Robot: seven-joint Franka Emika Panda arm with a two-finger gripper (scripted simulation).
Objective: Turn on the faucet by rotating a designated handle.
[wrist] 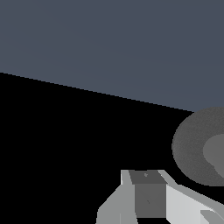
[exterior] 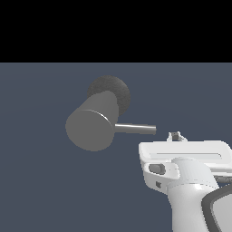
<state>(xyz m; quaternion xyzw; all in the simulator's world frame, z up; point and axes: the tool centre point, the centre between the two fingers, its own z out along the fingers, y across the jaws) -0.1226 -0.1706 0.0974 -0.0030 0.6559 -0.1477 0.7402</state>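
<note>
The faucet (exterior: 93, 124) is a thick grey cylinder with a flat round end, mounted on a darker speckled round base (exterior: 113, 90) that sits on a plain blue-grey surface (exterior: 41, 181). No edge or corner of that surface shows, apart from its boundary against black at the top of the exterior view and along a slanting line in the wrist view. The cylinder's flat end faces the camera, toward the exterior view's left. The handle (exterior: 136, 129), a thin shiny rod, projects from the cylinder's side toward the exterior view's right and lies roughly level. The white gripper (exterior: 176, 135) occupies the exterior view's lower right. Only a small dark tip of the fingers (exterior: 176, 136) rises above the hand body, near the handle's free end and just to its right; it does not appear to touch the rod. Whether the fingers are apart or together cannot be told from either view. In the wrist view, the speckled base (wrist: 192, 148) appears at one edge, with a grey finger (wrist: 148, 194) in the foreground.
</note>
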